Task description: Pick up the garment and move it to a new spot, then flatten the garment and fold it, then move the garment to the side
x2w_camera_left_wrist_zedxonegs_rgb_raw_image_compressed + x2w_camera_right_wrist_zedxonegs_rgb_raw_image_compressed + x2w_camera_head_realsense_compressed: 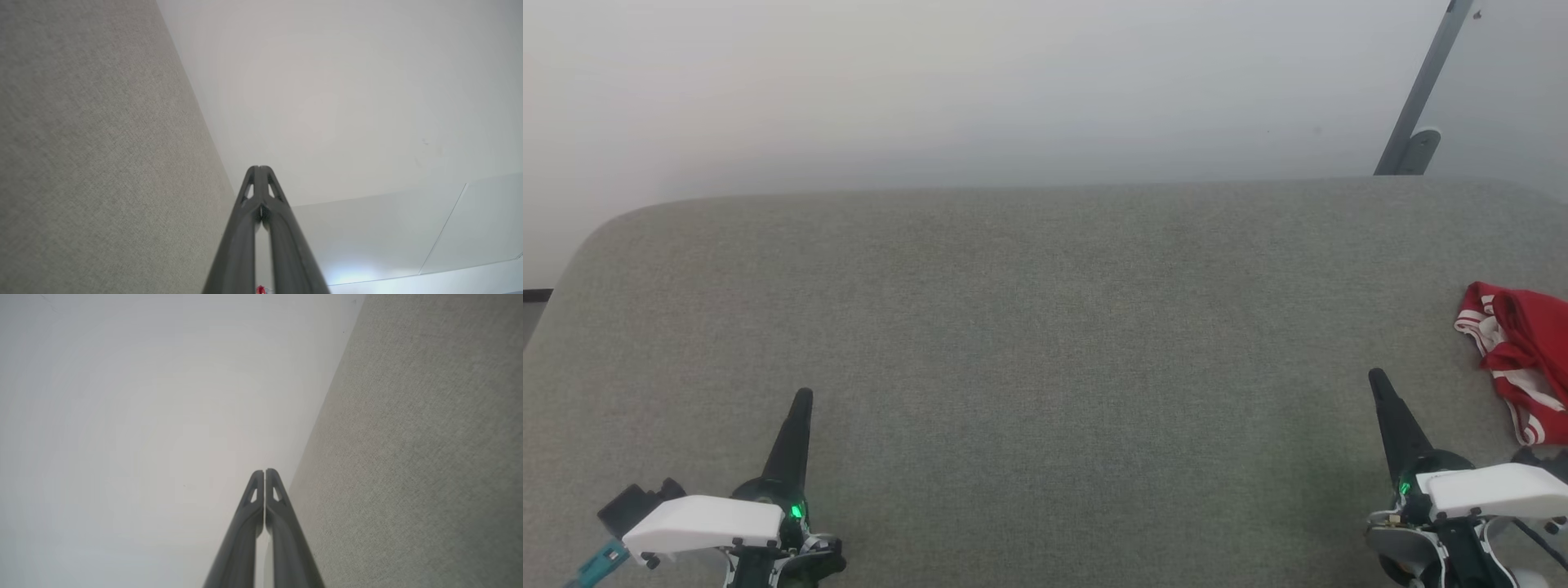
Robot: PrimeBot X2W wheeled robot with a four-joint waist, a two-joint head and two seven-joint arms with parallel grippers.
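Observation:
The garment [1521, 353], a bright red jersey with white red-striped trim, lies crumpled at the right edge of the grey fabric surface [1045, 327], partly cut off by the frame. My right gripper [1377, 377] is shut and empty, a short way left of the garment and nearer me. At the lower left my left gripper [804, 395] is shut with nothing in it, far from the garment. In the wrist views the left gripper [260, 168] and the right gripper [264, 471] show fingers pressed together. A speck of red, the garment [260, 290], peeks between the left fingers.
The grey surface has a rounded far-left corner [613, 224] and a far edge against a pale wall. A grey slanted pole with a foot [1417, 122] stands behind the far right. A wide stretch of grey surface separates the two grippers.

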